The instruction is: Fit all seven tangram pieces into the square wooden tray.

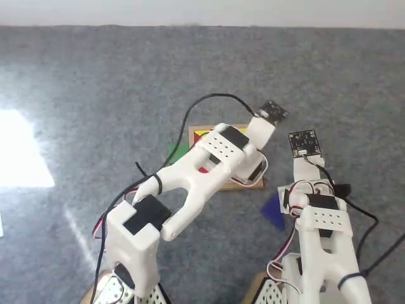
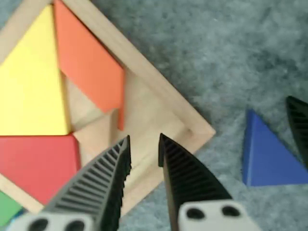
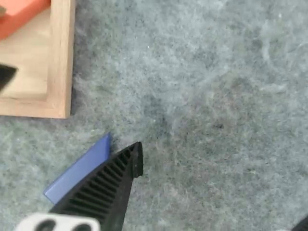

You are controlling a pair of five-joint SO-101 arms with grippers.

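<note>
Our left claw (image 2: 144, 140) hangs with its two ribbed fingers parted by a narrow gap, gripping nothing, over the bare wooden floor in one corner of the tray (image 2: 154, 85). Just beyond the fingertips we see the orange piece (image 2: 89, 62) lying along the rim. The yellow triangle (image 2: 29, 86) lies against the orange piece, and the red piece (image 2: 36, 161) borders the yellow one, all three flat inside the tray. The green piece (image 2: 7, 211) shows just outside the tray's rim, on the far side from the open corner. Our right claw (image 3: 221, 187) is spread wide and holds nothing, low over the grey surface (image 3: 216, 72). One of its fingers stands just beside the blue triangle (image 2: 267, 156), which lies flat on the surface near the tray's corner, outside it.
</note>
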